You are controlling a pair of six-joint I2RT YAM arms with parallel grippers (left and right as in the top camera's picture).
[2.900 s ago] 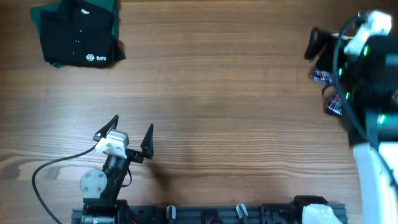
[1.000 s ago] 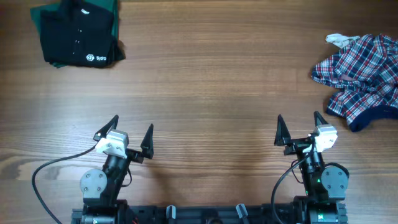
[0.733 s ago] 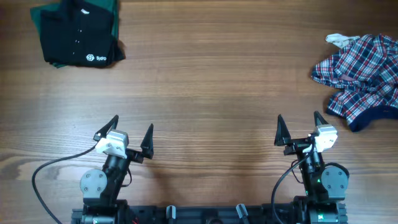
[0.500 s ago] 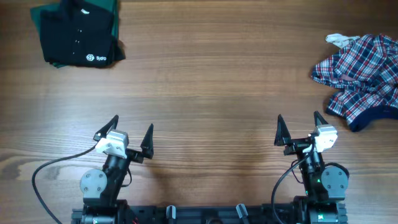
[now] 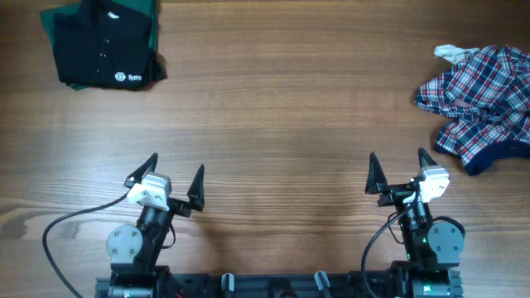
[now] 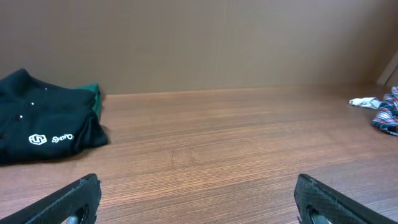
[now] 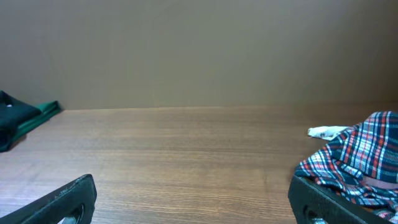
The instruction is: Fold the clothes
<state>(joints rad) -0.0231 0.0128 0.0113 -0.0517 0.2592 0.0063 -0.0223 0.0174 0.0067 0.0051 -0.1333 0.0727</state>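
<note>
Far-left corner of the table (image 5: 281, 99): black polo shirt (image 5: 103, 50), folded into a compact rectangle, placket and white chest logo facing up. It lies on top of a green garment (image 5: 147, 12), of which only the edges show. Status, as judged: fold complete, item stacked.

Near edge, left: left jaws, spread wide, gripping nothing, well apart from the polo.

Centre: bare wood, no garment laid out for folding.

Near edge, right: right jaws, likewise spread wide and empty.

Far-right edge: plaid shirt (image 5: 480, 103), red, white and blue, in a crumpled heap, with a white scrap (image 5: 451, 52) at its upper end; no fold visible. Status, as judged: if this item counts as clothes, it remains to be spread flat and folded, and only the right arm is near it.
</note>
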